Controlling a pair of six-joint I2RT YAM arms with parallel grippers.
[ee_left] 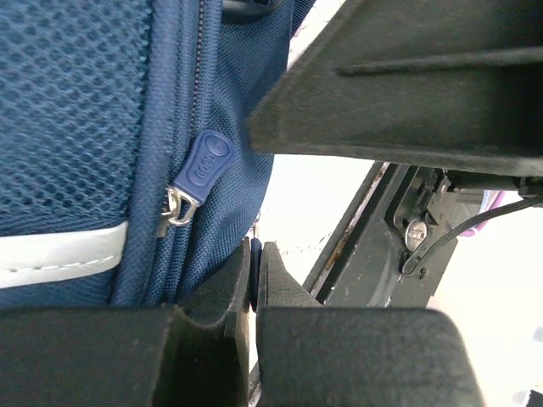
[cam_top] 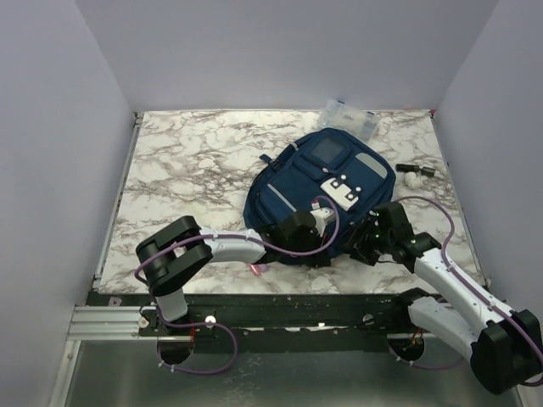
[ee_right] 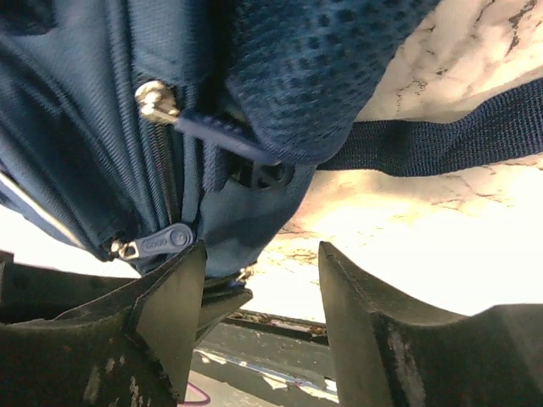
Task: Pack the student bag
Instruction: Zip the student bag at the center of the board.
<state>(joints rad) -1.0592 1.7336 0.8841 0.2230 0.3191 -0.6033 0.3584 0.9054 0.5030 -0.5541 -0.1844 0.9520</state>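
The navy student bag [cam_top: 318, 182] lies on the marble table with its front pockets up. My left gripper [cam_top: 325, 240] is at the bag's near edge. In the left wrist view it [ee_left: 253, 270] is shut on a thin blue zipper pull [ee_left: 254, 254], and a second blue pull [ee_left: 204, 165] hangs free on the zip above. My right gripper [cam_top: 361, 244] is close to the right of the left one. In the right wrist view it [ee_right: 259, 271] is open and empty at the bag's lower corner, with its left finger [ee_right: 174, 292] just under a blue pull [ee_right: 165, 242].
A clear plastic compartment box [cam_top: 348, 117] stands at the back, behind the bag. A small dark and white object [cam_top: 416, 171] lies at the right. A pink bit [cam_top: 257, 269] lies near the front edge. A bag strap [ee_right: 441, 140] runs across the marble.
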